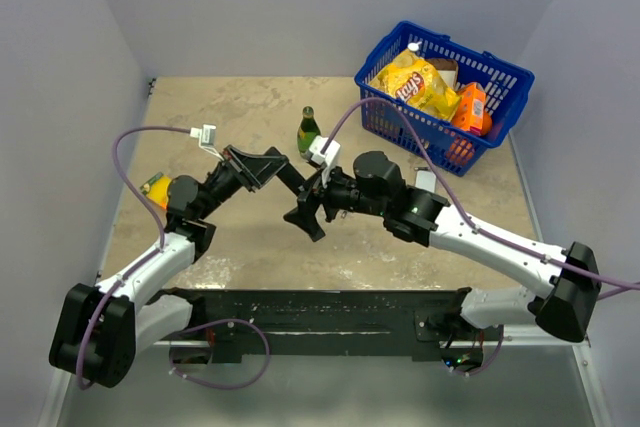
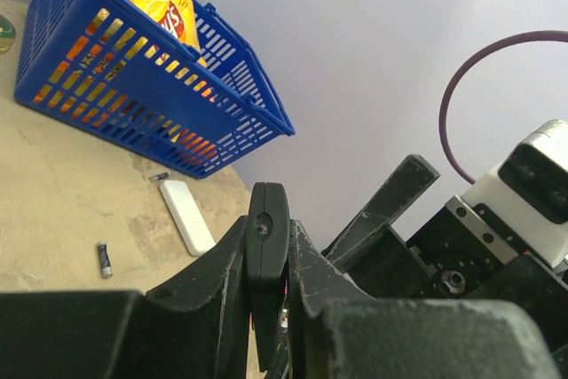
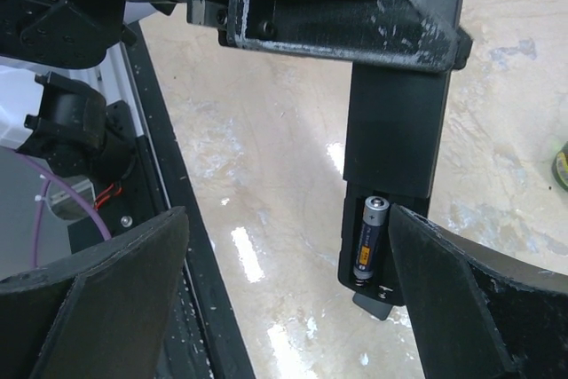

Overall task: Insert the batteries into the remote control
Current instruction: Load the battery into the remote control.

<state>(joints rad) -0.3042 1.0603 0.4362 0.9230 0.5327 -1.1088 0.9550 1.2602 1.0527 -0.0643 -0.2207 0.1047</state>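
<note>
My left gripper [image 1: 258, 168] is shut on the slim black remote control [image 1: 295, 185] and holds it above the table; the left wrist view shows the remote end-on [image 2: 267, 235] between the jaws. In the right wrist view the remote [image 3: 395, 130] hangs down with its back compartment uncovered, and one battery [image 3: 371, 237] sits in it beside an empty slot. My right gripper [image 3: 288, 215] is open and empty, with its right finger [image 3: 461, 299] close beside the compartment. It also shows in the top view [image 1: 308, 215]. A loose battery [image 2: 105, 260] lies on the table.
A flat white device [image 2: 186, 217] lies near the blue basket [image 2: 133, 86] of snacks, which stands at the back right [image 1: 432, 133]. A green bottle [image 1: 308, 130] stands just behind the grippers. A small black piece [image 3: 374, 303] lies under the remote. An orange-yellow object [image 1: 155, 187] is at the left.
</note>
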